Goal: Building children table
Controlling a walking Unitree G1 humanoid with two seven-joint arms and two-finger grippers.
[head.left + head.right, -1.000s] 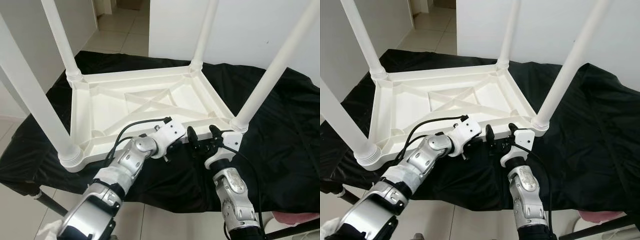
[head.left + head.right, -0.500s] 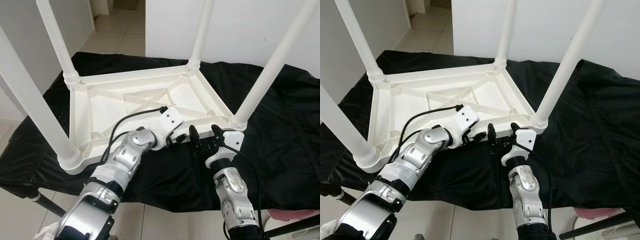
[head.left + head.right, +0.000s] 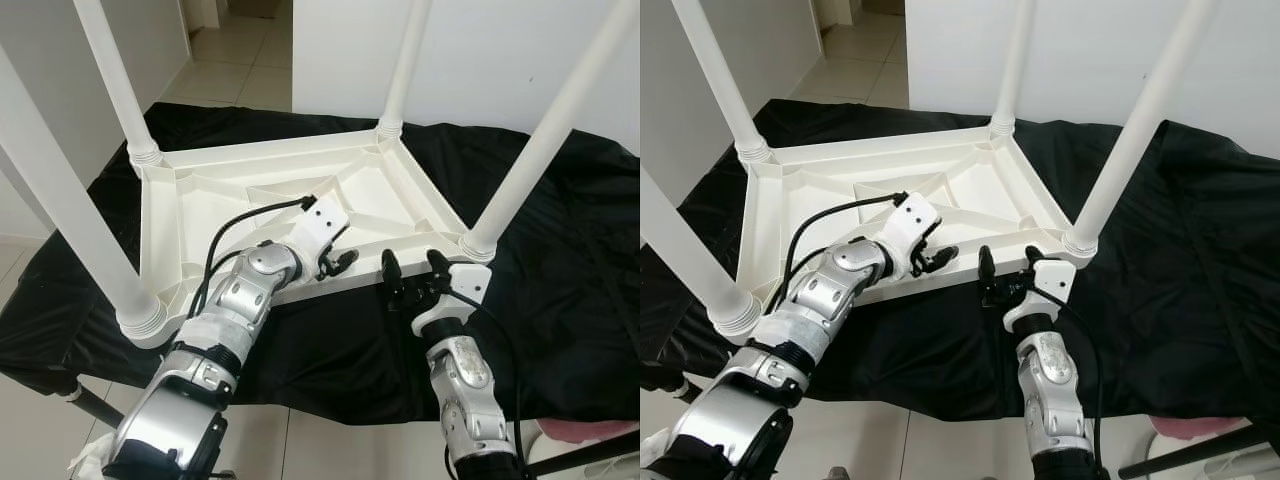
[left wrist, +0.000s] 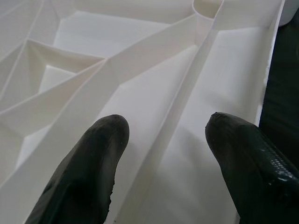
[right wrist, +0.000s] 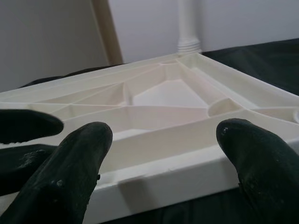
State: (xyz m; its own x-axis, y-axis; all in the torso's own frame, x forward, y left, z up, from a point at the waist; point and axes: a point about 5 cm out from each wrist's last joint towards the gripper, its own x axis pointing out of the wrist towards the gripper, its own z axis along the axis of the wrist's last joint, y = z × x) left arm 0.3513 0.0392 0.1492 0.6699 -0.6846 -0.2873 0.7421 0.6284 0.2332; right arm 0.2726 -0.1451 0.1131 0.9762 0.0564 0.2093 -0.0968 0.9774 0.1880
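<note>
Looking down, we see one white table upside down on a black cloth — four legs pointing up. Our left gripper hovers spread-fingered over its near rim, holding nothing; our right gripper — fingers also apart, empty — sits just outside that rim.

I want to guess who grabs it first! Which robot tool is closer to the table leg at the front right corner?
Right. The right tool is open at the table's near edge, just beside that leg. The left tool is open over the ribbed underside, farther along the edge.
</note>
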